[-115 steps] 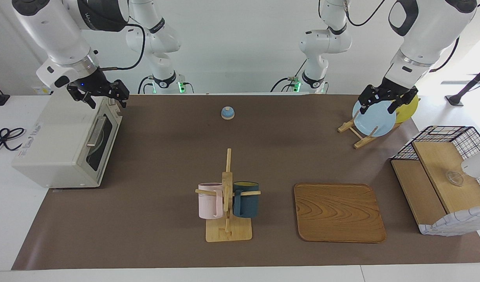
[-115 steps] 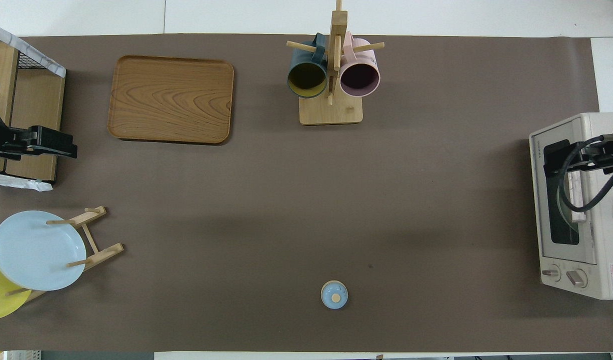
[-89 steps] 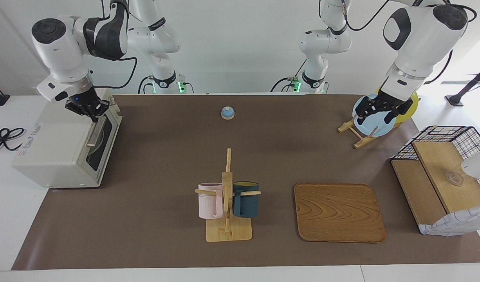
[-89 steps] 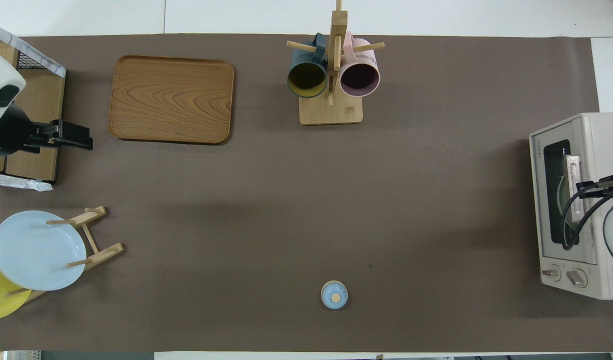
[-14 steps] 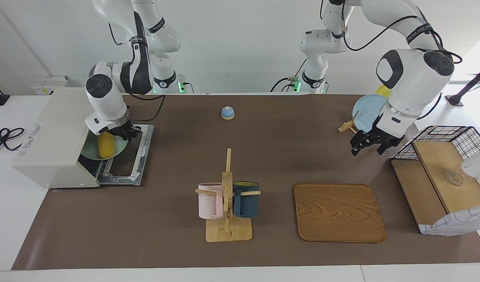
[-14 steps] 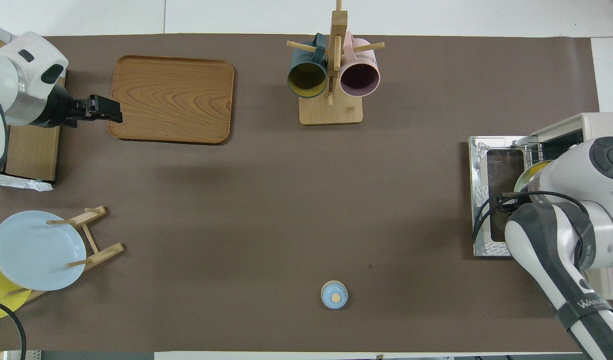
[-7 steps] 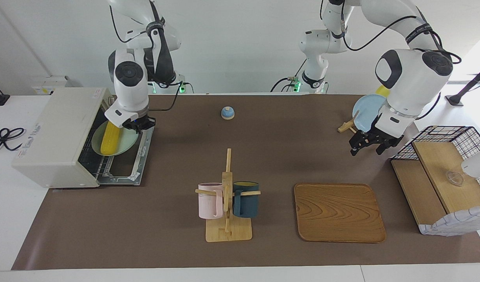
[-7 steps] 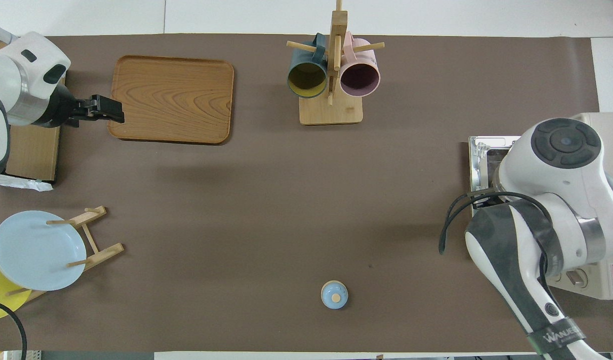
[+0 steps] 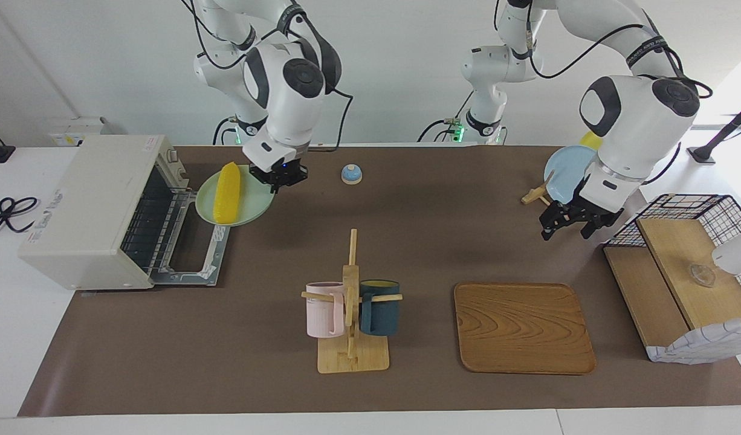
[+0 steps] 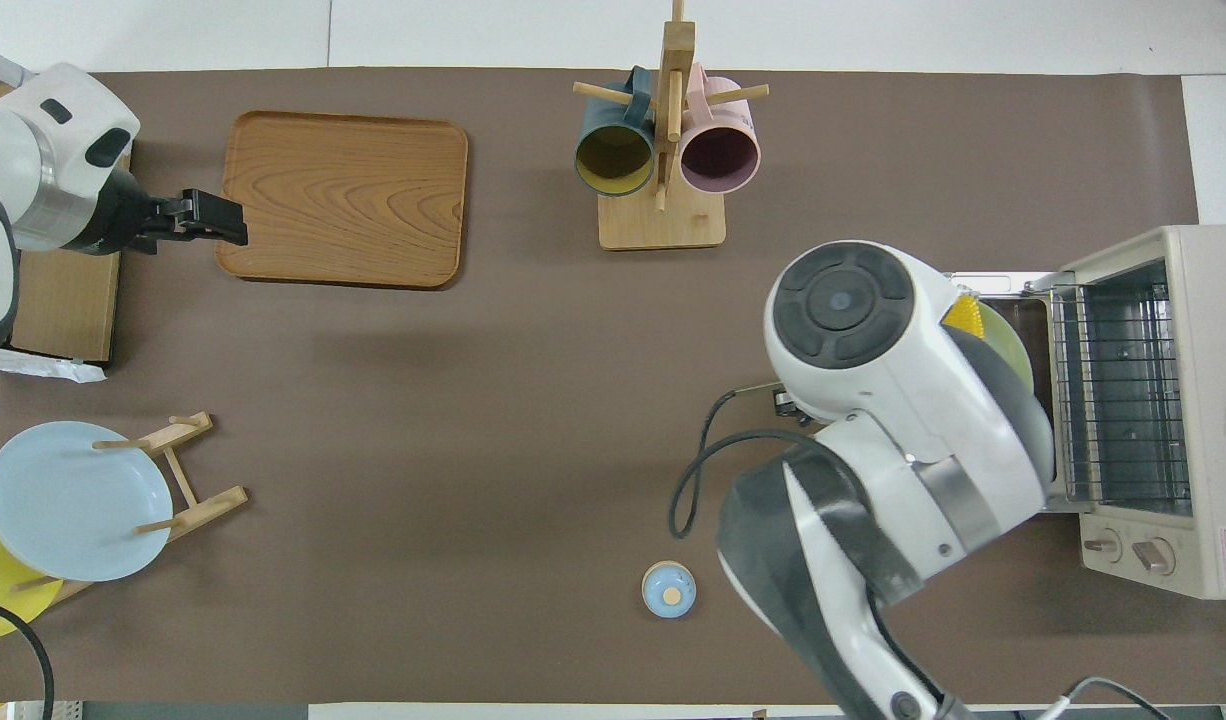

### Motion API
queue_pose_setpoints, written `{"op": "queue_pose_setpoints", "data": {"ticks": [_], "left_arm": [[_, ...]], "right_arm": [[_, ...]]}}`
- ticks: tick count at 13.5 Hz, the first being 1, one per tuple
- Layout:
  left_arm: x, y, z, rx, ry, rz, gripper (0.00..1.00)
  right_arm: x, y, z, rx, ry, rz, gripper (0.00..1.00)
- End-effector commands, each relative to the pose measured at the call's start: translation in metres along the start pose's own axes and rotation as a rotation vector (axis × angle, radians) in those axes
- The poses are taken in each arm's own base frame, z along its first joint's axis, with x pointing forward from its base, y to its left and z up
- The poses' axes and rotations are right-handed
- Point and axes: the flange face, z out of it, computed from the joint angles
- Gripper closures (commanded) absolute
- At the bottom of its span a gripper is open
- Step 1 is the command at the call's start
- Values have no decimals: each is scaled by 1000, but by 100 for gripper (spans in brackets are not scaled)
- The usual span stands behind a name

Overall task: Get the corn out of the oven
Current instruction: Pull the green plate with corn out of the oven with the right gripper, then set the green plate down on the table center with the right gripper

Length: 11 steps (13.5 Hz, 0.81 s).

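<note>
The corn [image 9: 228, 193] looks stiff and fairly light, but it is round and lies loose on the pale green plate [image 9: 254, 208], so it could roll if the plate tips. Holding the plate by its rim seems the sensible way to carry it. The cob is bright yellow, long and tapered, lying across the plate in the upper left of the facing view, just outside the oven [image 9: 92, 211] and above its dropped door. The right claw [image 9: 278, 176] is pinched tight on the plate's rim. The left claw [image 9: 569, 222] waits wide apart and empty, upper right of that view.
</note>
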Motion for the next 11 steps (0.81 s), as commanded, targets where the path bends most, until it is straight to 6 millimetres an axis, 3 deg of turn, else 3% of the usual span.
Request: {"op": "queue_pose_setpoints", "data": {"ticks": [1,4,5,8,11], "left_arm": [[0,-1,-6,-7,15,1,0],[0,-4,-7,-6,19,3,0],[0,-5,-7,-6,19,1,0],[2,-13,-8,-4,22,-12,0],[3,-17,-10,-6,30,-19,0]], "right_arm": [[18,-76,-16,63,-29,42,100],[24,-203,13,30,-27,124,100],[33,-214,17,67,5,125,100],[30,-254,41,119,43,79,100],[8,-279,58,131,55,44,100]]}}
